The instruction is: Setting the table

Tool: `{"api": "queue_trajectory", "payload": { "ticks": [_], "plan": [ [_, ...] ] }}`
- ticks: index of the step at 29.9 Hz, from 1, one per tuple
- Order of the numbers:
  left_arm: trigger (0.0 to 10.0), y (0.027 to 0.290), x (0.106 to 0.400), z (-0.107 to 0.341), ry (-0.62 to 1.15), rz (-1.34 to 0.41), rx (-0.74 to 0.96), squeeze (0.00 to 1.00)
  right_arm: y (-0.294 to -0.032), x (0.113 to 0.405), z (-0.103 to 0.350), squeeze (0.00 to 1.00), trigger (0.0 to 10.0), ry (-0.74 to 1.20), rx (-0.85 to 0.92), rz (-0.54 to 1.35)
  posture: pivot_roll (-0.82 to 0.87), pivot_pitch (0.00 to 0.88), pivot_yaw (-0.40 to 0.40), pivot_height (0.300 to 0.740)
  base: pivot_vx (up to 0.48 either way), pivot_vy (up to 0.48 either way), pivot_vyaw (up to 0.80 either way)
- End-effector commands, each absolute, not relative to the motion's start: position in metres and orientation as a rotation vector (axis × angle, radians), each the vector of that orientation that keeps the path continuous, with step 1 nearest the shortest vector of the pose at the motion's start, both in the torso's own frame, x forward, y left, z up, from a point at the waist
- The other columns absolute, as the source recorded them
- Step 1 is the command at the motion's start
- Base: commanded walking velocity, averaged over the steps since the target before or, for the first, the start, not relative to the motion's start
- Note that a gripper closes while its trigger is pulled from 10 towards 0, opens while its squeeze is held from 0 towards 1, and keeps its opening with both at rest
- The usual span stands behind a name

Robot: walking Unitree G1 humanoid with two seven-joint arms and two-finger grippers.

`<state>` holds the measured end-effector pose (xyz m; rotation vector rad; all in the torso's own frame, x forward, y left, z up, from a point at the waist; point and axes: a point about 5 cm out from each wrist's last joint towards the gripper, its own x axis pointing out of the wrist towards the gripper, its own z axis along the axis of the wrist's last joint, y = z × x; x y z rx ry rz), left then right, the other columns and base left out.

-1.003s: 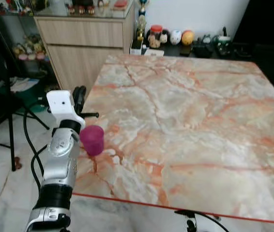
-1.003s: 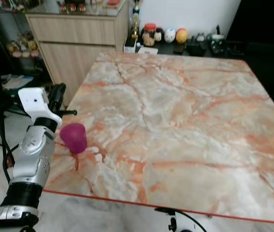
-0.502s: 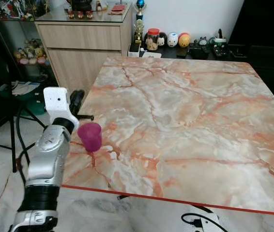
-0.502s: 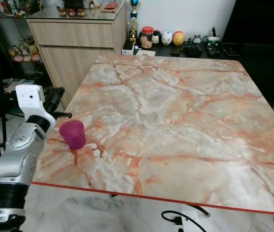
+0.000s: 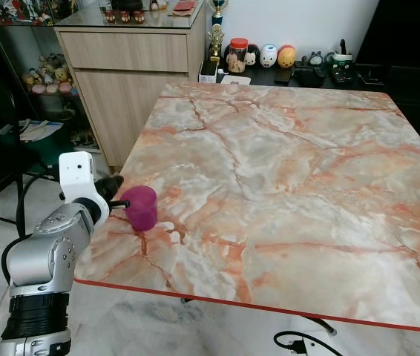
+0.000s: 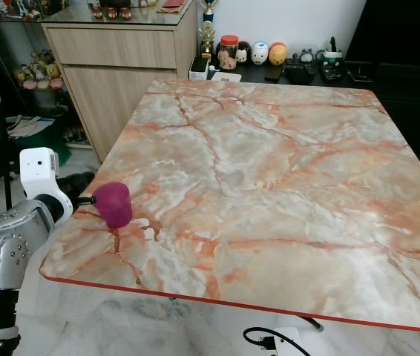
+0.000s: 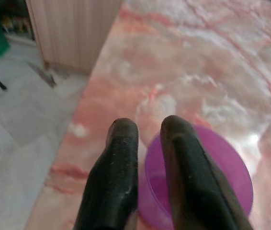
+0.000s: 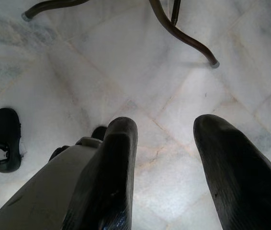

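Reaching in from the table's left edge, the left hand nears a purple plastic cup: in the left wrist view one matte black finger sits clear of the rim and the other only overlaps the cup in view; the fingers are a little apart with nothing between them, and the finger roots are cut off by the frame. From the head camera the white wrist block and silver forearm cover most of that hand, leaving a dark tip showing beside the cup. The cup stands upright near the front-left corner of the table, a square slab of glossy marble veined in orange and cream with a thin red edge; the cup is translucent, round and slightly tapered, and its inside looks hollow but hard to read. Beyond the far-left corner stands a pale wooden cabinet, its top cut off, and along the wall behind the table sits a row of small jars and round figurines, too small to identify. The right hand hangs over pale marble floor tiles, its two black fingers spread apart with nothing between them.
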<state>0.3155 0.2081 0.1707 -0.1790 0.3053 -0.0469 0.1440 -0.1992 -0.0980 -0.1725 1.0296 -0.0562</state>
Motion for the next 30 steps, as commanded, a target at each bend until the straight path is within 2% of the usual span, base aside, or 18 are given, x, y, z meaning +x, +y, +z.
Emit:
{"api": "queue_trajectory", "payload": {
  "ticks": [1, 2, 3, 30],
  "plan": [
    [10.0, 0.205, 0.315, 0.178, 0.322, -0.066, -0.200, 0.18, -0.200, 0.140, -0.100, 0.00, 10.0, 1.050, -0.172, -0.054, 0.05, 0.000, 0.003, 0.740, 0.000, 0.000, 0.00],
    [10.0, 0.205, 0.315, 0.178, 0.322, -0.066, -0.200, 0.18, -0.200, 0.140, -0.100, 0.00, 10.0, 1.050, -0.172, -0.054, 0.05, 0.000, 0.003, 0.740, 0.000, 0.000, 0.00],
    [10.0, 0.204, 0.315, 0.179, 0.329, -0.071, -0.201, 0.00, -0.200, 0.139, -0.100, 0.00, 10.0, 1.052, -0.172, -0.055, 0.06, 0.000, 0.003, 0.740, 0.000, 0.000, 0.00],
    [10.0, 0.200, 0.314, 0.185, 0.426, -0.037, -0.234, 0.00, -0.197, 0.137, -0.101, 0.00, 10.0, 1.056, -0.160, -0.052, 0.06, 0.000, 0.006, 0.740, 0.000, 0.000, 0.00]
  ]
}}
